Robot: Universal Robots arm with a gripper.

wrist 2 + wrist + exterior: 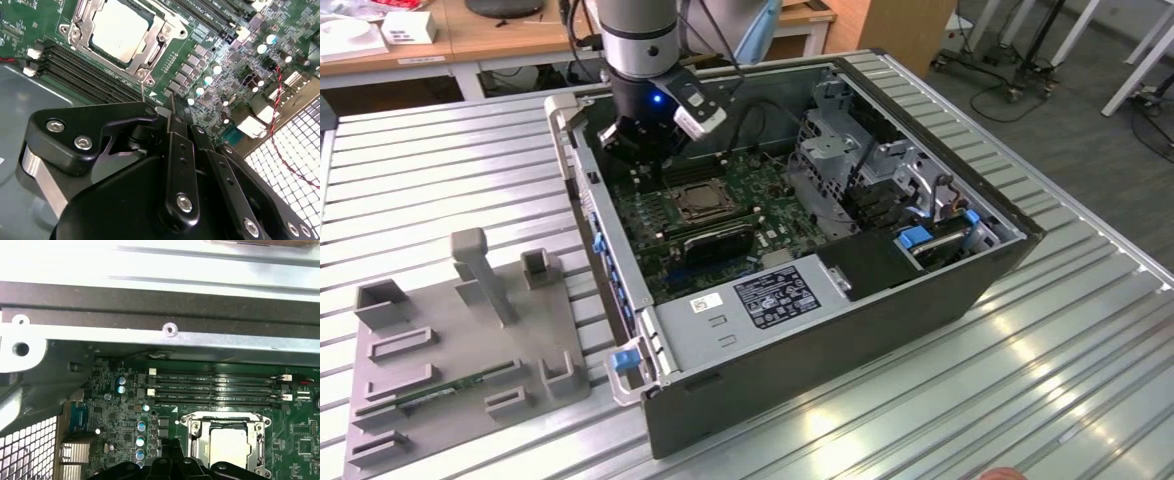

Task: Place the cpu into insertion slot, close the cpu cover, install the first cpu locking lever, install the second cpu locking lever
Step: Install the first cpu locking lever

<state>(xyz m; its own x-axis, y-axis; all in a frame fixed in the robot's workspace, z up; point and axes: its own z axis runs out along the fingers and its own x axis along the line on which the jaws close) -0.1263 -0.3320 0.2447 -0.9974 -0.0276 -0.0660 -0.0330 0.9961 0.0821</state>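
The cpu lies flat in the insertion slot on the green motherboard, its silvery-tan top showing in both wrist views. The cpu cover, a thin silvery frame, lies down around the chip. My gripper hangs inside the open computer case, just past the socket on the far side in the exterior view. Its black fingers are shut together with nothing between them, and the tips sit a short way from the socket's corner, above the memory slots.
Black memory slots run beside the socket. A ribbed black heatsink, the power supply and a metal drive cage crowd the case. A grey fixture stands on the slatted table at the exterior view's left.
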